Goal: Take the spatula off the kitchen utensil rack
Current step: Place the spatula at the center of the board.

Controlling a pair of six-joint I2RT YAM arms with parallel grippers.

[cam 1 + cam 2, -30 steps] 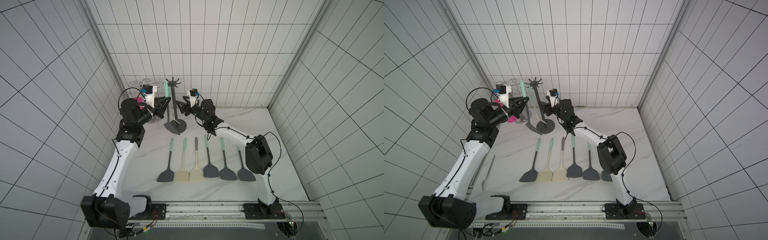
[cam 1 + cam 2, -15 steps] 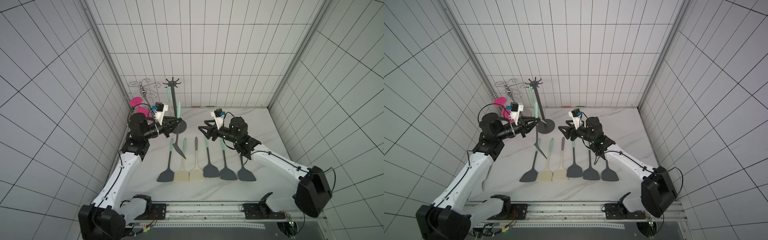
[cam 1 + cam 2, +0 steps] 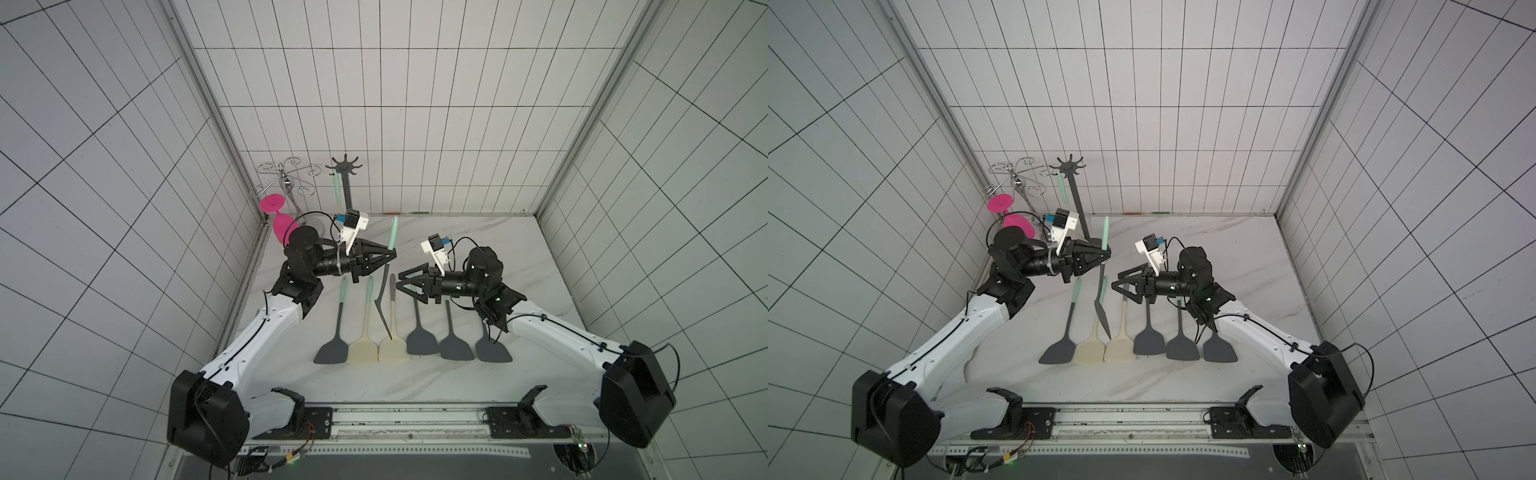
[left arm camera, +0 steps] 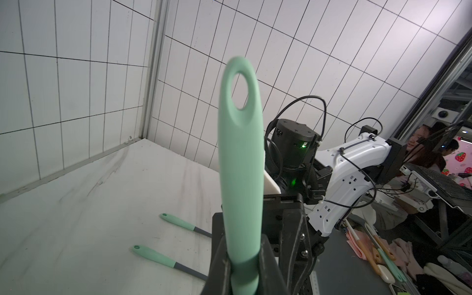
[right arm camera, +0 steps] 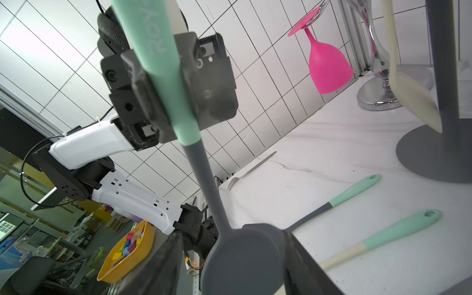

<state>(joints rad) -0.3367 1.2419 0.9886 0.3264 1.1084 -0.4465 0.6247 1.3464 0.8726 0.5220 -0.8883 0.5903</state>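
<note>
The left gripper (image 3: 389, 261) (image 3: 1106, 258) is clamped on the mint-green handle of a spatula with a dark grey neck and blade (image 3: 392, 232) (image 3: 1105, 232). This spatula is off the rack, held in the air above the white marble tabletop (image 3: 478, 232), in front of the rack's base and between the two arms. Its long axis stands close to upright: the handle end with the oval hanging hole (image 4: 239, 92) points up, and the blade points down towards the table. In both top views the blade shows edge-on, a thin dark sliver. It hangs over a row of six spatulas (image 3: 423, 343) lying flat side by side, handles towards the back wall. Whether its tip touches them I cannot tell.

The right gripper (image 3: 400, 281) (image 3: 1118, 280) faces the held spatula's grey neck from the other side, near it. Its jaws are spread apart and grip nothing. In the right wrist view the dark blade (image 5: 245, 252) shows between its two black fingers (image 5: 163, 265).

The tall dark grey utensil rack, a thin pole on a round base with a ring of hooks (image 3: 347, 195) (image 3: 1074, 187), stands at the back wall. A mint-handled, cream-bladed spatula (image 3: 336, 187) (image 5: 408, 97) hangs from one hook. To its left is a chrome curly-wire glass holder (image 3: 286, 176) with a pink plastic wine glass (image 3: 280, 222) hanging upside down
</note>
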